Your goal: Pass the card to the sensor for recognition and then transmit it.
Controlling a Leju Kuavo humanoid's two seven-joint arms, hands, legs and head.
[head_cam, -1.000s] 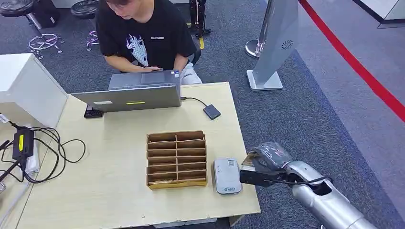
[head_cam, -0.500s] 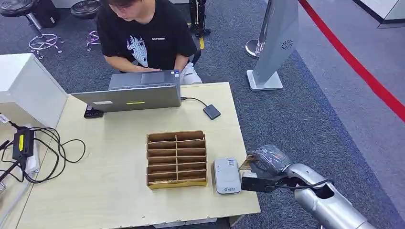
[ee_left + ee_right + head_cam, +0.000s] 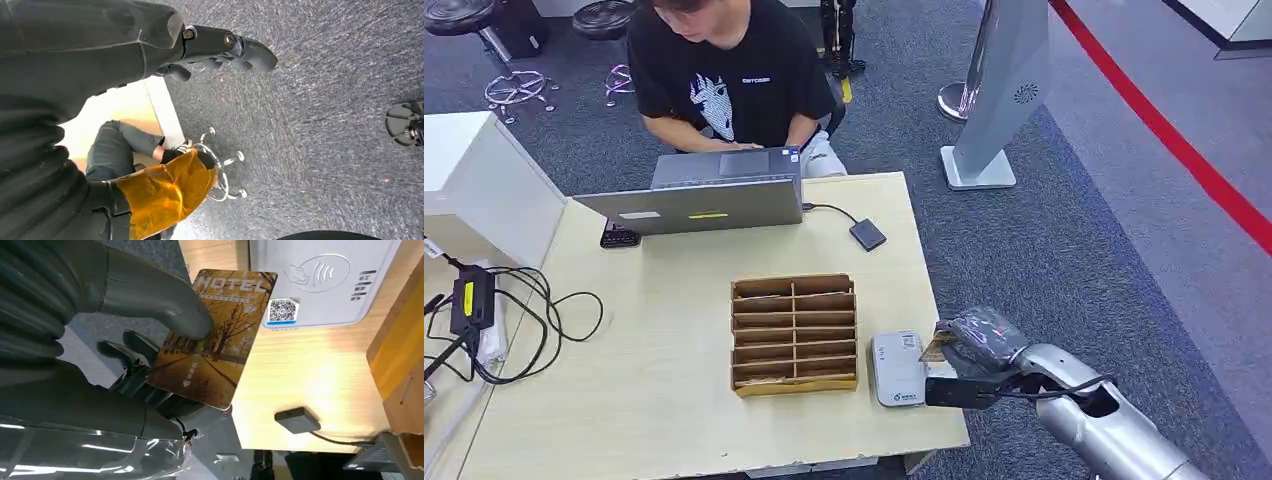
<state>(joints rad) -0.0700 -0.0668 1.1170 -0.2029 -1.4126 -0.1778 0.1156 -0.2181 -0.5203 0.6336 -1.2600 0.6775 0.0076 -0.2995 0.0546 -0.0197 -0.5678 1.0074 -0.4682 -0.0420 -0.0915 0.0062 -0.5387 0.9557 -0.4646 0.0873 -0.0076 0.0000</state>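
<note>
The card (image 3: 215,345) has a glossy printed face. The sensor (image 3: 898,367) is smooth light-grey plastic. The table (image 3: 664,400) is pale matt wood laminate. The organizer (image 3: 793,334) looks like brown cardboard. The right hand (image 3: 972,345) is wrapped in clear, shiny film; its arm is brushed silver metal. The carpet (image 3: 1064,230) is rough grey pile.

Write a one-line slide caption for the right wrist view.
Right hand pinches a brown hotel card at the table edge, its tip near the white card reader.
</note>
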